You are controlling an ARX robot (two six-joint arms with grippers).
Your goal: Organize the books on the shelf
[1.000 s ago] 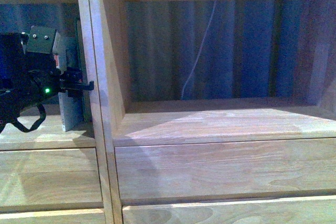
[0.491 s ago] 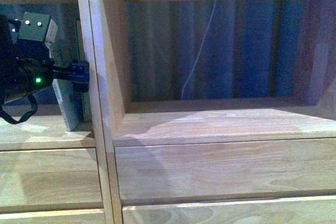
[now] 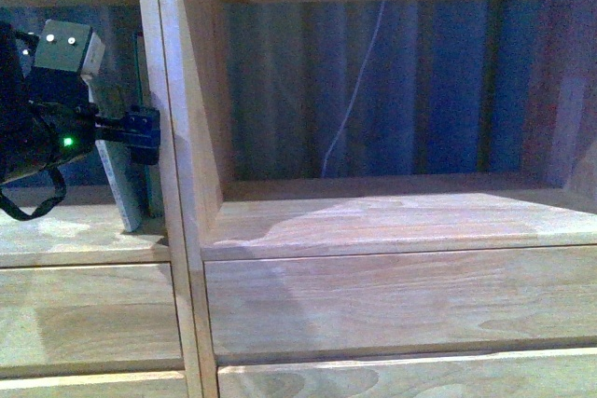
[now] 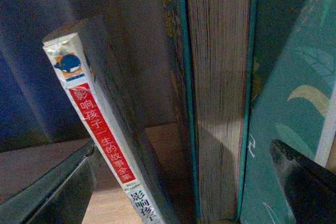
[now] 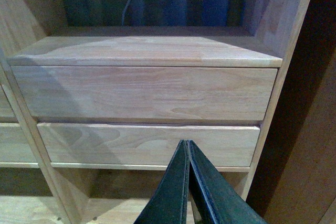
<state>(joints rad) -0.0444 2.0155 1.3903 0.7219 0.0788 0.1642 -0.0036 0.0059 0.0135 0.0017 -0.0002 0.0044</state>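
In the left compartment of the pale wood shelf [image 3: 373, 221], a thin book with a white spine and red patch [image 4: 100, 129] leans with its top tilted away from its neighbours. In the front view this leaning book [image 3: 126, 188] rests its foot near the divider. Beside it a dark green book [image 4: 283, 103] stands upright with its page edges [image 4: 218, 103] showing. My left gripper [image 4: 178, 192] is open, one finger on either side of the books, touching neither that I can see; the front view shows the left gripper [image 3: 147, 130] at the divider. My right gripper [image 5: 188, 182] is shut on nothing, below the drawer fronts.
The vertical divider [image 3: 173, 137] stands right next to the left gripper. The right compartment [image 3: 392, 90] has an open back with a white cable [image 3: 350, 100] hanging behind it. Two plank drawer fronts [image 5: 147, 93] face the right gripper. A dark reddish panel [image 5: 310, 129] borders the shelf's side.
My left arm has risen a little and shifted away from the divider. The white-spined book has gone from nearly upright to leaning. The right compartment looks unchanged.
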